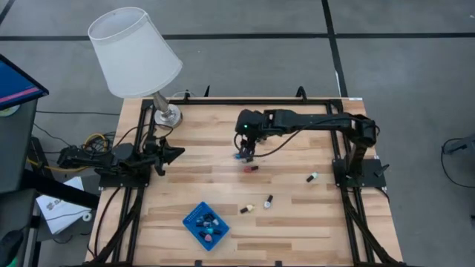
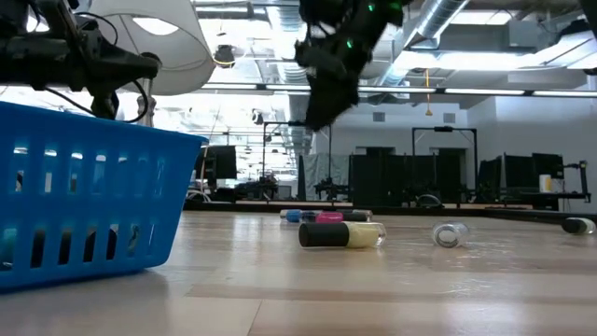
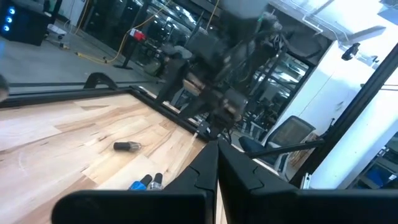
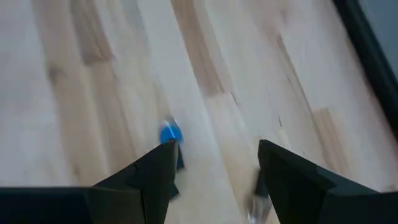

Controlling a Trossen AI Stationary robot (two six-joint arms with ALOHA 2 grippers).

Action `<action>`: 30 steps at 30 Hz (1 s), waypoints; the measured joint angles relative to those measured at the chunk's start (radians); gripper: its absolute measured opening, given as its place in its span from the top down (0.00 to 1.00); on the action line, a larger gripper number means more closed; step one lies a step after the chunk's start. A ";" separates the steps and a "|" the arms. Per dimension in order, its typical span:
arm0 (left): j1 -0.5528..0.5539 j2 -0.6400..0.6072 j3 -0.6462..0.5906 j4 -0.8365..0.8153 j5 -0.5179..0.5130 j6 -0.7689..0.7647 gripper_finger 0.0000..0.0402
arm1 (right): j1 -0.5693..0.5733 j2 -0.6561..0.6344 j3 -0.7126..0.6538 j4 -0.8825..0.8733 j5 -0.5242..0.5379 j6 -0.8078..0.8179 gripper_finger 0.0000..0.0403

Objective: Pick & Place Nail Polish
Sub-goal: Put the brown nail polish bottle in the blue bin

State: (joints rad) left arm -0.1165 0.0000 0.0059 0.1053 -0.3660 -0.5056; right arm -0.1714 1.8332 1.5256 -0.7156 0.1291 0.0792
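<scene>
Several tiny nail polish bottles lie on their sides on the wooden table: a blue one (image 1: 239, 156), a pink one (image 1: 251, 168), and others nearer the front (image 1: 246, 208) (image 1: 269, 200) and to the right (image 1: 312, 177). More bottles lie in the square blue tray (image 1: 205, 225). My right gripper (image 1: 248, 152) is open and empty, raised above the table (image 2: 315, 114) over the blue bottle (image 4: 170, 133), which shows just beside one fingertip. My left gripper (image 1: 177, 152) is shut and empty at the table's left side.
A white table lamp (image 1: 137, 53) stands on its metal base (image 1: 166, 115) at the far left corner. The blue tray stands near the front edge and fills the left of the low view (image 2: 84, 201). Black frame rails run along the table's sides.
</scene>
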 joint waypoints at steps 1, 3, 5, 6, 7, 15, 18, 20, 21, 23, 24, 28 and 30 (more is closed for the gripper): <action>0.000 0.000 0.000 0.000 0.000 0.000 1.00 | -0.008 0.002 -0.017 0.003 0.000 0.000 0.46; 0.000 0.000 0.000 0.000 0.001 0.000 1.00 | -0.025 0.006 -0.050 0.023 0.000 0.000 0.46; 0.018 0.000 0.000 0.000 0.028 0.000 1.00 | -0.046 0.006 -0.084 0.037 0.000 0.000 0.46; 0.035 0.000 0.000 0.000 0.064 0.000 1.00 | -0.059 0.006 -0.098 0.042 0.000 0.001 0.46; 0.056 0.000 0.000 0.000 0.110 0.000 1.00 | -0.073 0.006 -0.109 0.037 0.000 0.003 0.46; 0.159 0.000 0.000 0.041 0.456 0.000 1.00 | -0.170 0.006 -0.179 0.016 -0.039 -0.009 0.46; 0.164 0.000 0.000 0.040 0.472 0.000 1.00 | -0.193 0.006 -0.183 0.017 -0.057 -0.034 0.46; 0.162 0.000 0.000 0.039 0.472 0.000 1.00 | -0.202 0.006 -0.183 0.023 -0.057 -0.058 0.46; 0.159 0.000 0.000 0.039 0.472 0.000 1.00 | -0.208 0.006 -0.183 0.028 -0.057 -0.068 0.46; 0.150 0.000 0.000 0.039 0.472 0.000 1.00 | -0.215 0.007 -0.183 0.032 -0.057 -0.090 0.46; 0.146 0.000 0.000 0.039 0.472 0.000 1.00 | -0.219 0.016 -0.183 0.037 -0.057 -0.100 0.46; 0.146 0.000 0.000 0.039 0.472 0.000 1.00 | -0.227 0.054 -0.185 0.029 -0.061 -0.109 0.45; 0.146 0.000 0.000 0.039 0.472 0.000 1.00 | -0.229 0.075 -0.181 0.041 -0.062 -0.109 0.43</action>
State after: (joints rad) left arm 0.0296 -0.0002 0.0059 0.1440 0.1057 -0.5053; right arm -0.4003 1.9086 1.3442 -0.6750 0.0667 -0.0296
